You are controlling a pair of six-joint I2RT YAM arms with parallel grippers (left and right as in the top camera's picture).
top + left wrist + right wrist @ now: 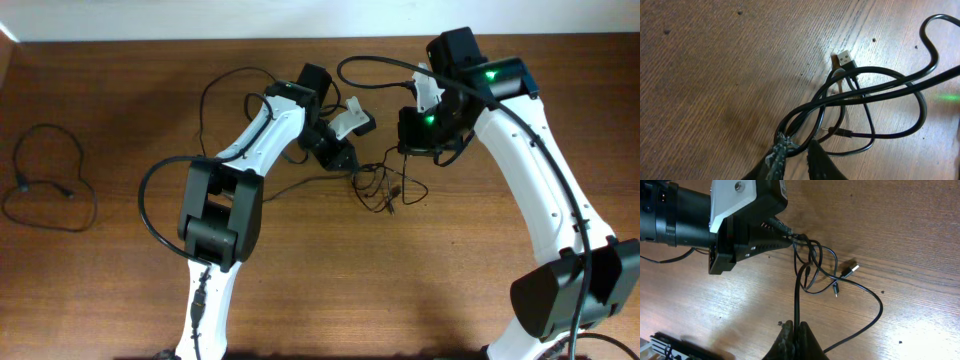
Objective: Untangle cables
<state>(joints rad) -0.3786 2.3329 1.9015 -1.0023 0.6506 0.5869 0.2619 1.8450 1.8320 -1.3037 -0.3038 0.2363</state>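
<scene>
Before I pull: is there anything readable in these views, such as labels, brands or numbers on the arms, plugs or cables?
None: no view shows a legible word, number or sign.
White plate on the left gripper: blank, one screw hole.
USB plug of the cables: no marking shows.
Dark strip at the bottom left of the right wrist view: too blurred to read.

Cables (385,185) lie in a clump on the table (120,290), mid-table, between the two grippers. Left gripper (348,160) is at the clump's left side, touching it. Right gripper (408,148) is just behind it, toward the far edge, one strand running up into it. A plug (844,58) lies at the clump's edge. A lone cable (45,185) loops at the table's far left, well apart.
</scene>
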